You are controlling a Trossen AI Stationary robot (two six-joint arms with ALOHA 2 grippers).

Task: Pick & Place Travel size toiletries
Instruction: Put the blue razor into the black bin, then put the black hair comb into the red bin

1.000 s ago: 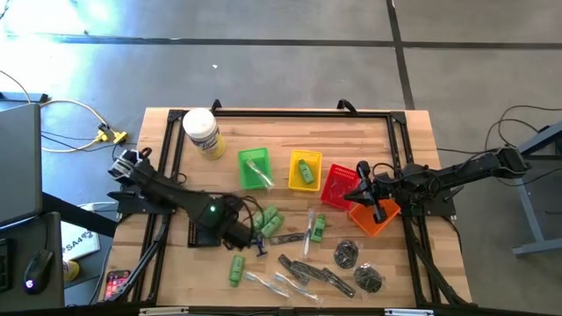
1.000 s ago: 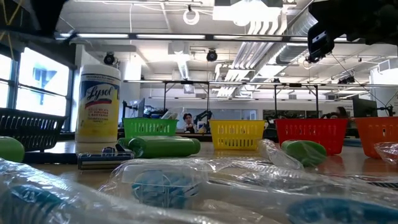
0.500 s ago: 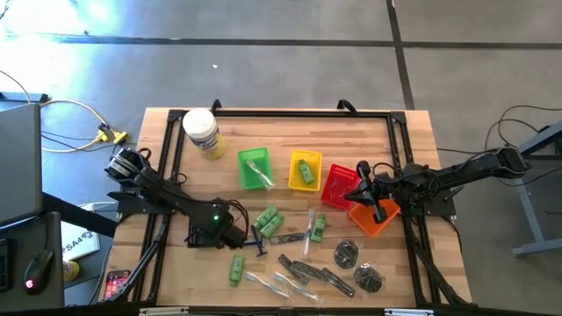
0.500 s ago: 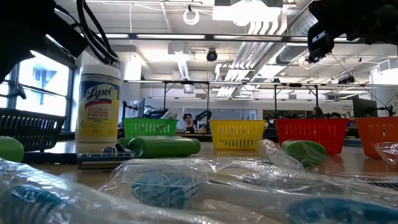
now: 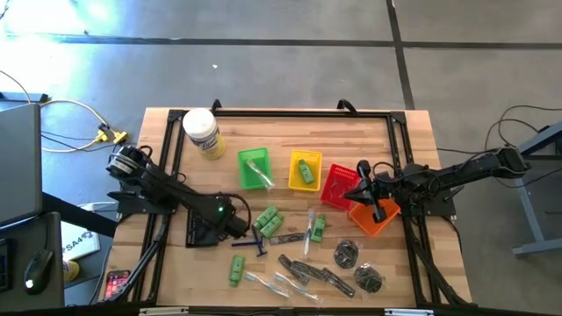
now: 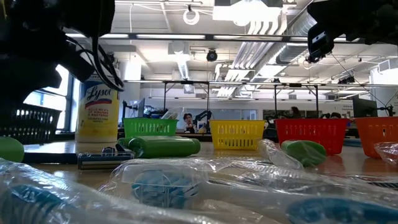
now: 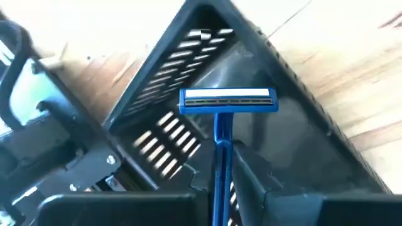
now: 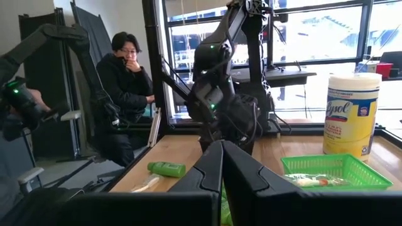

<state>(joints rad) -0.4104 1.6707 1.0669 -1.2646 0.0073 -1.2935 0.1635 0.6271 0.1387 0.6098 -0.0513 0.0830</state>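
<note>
My left gripper (image 7: 220,179) hangs over a black mesh basket (image 5: 200,233) near the table's left side, shut on a dark blue razor (image 7: 227,100). Another blue razor (image 5: 258,243) lies on the table beside it. Green tubes (image 5: 268,219), clear packets (image 5: 263,281), dark grey pieces (image 5: 307,270) and round dark pouches (image 5: 345,254) lie flat over the table's near middle. My right gripper (image 5: 371,200) waits shut above the orange basket (image 5: 378,219), holding nothing. My left gripper pinches the razor's handle (image 7: 221,141) between its two fingers, which lie along the handle. The blade head (image 7: 227,100) sticks out past the fingertips. The fingers slant down from above, and the razor is lifted clear over the black basket's inside (image 7: 295,125).
A row of mesh baskets stands mid-table: green (image 5: 255,167), yellow (image 5: 305,169), red (image 5: 338,184), then the orange one. A big white jar (image 5: 202,132) stands at the far left corner. A black frame edges the table. A person (image 8: 129,69) sits beyond it.
My left arm has swung a little toward the black basket, carrying the razor; in the low view it has come from the picture's top corner to stand in front of the white jar. The loose toiletries and my right arm have kept still.
</note>
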